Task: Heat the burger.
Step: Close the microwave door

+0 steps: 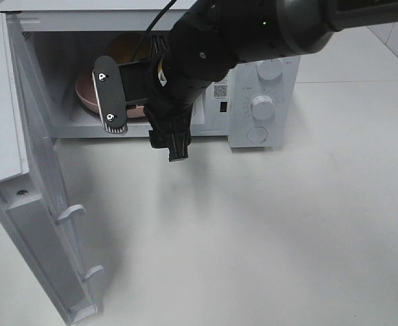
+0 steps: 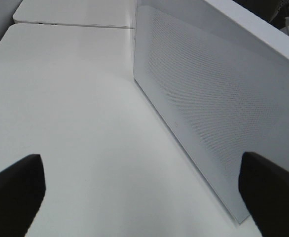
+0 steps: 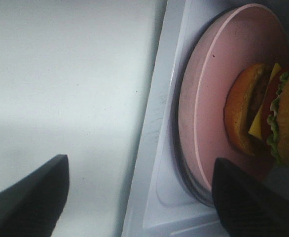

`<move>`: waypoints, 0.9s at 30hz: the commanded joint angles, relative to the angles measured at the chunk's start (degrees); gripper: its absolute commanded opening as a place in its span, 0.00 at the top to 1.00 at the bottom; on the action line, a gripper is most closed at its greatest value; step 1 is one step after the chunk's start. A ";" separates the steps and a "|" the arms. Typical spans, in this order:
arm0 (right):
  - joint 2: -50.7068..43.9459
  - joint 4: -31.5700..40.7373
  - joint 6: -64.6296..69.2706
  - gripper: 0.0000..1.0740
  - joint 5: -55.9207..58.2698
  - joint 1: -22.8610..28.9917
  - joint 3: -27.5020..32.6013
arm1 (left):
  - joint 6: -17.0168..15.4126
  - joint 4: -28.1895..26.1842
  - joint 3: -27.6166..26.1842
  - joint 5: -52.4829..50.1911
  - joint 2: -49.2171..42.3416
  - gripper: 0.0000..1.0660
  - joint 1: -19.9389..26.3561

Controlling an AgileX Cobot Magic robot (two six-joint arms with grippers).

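Note:
The burger (image 3: 263,118), with its golden bun, yellow cheese, red tomato and green lettuce, sits upright on a round pink plate (image 3: 218,74) inside the open microwave. In the high view only the bun's top (image 1: 126,46) and the plate's rim (image 1: 83,92) show behind the arm. My right gripper (image 3: 139,197) is open and empty at the microwave's front sill, one finger over the table and the other over the plate's edge. In the high view it (image 1: 164,125) hangs in front of the opening. My left gripper (image 2: 139,197) is open and empty beside the door.
The white microwave (image 1: 263,102) stands at the back of the white table (image 1: 267,231). Its door (image 1: 29,204) is swung wide open to the left and also shows in the left wrist view (image 2: 218,98). The right arm (image 1: 253,30) crosses in front of the cavity.

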 commanded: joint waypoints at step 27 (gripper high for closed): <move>-29.79 0.46 15.07 0.29 -5.90 0.11 33.29 | 0.17 -0.23 0.17 0.23 -1.03 0.06 0.06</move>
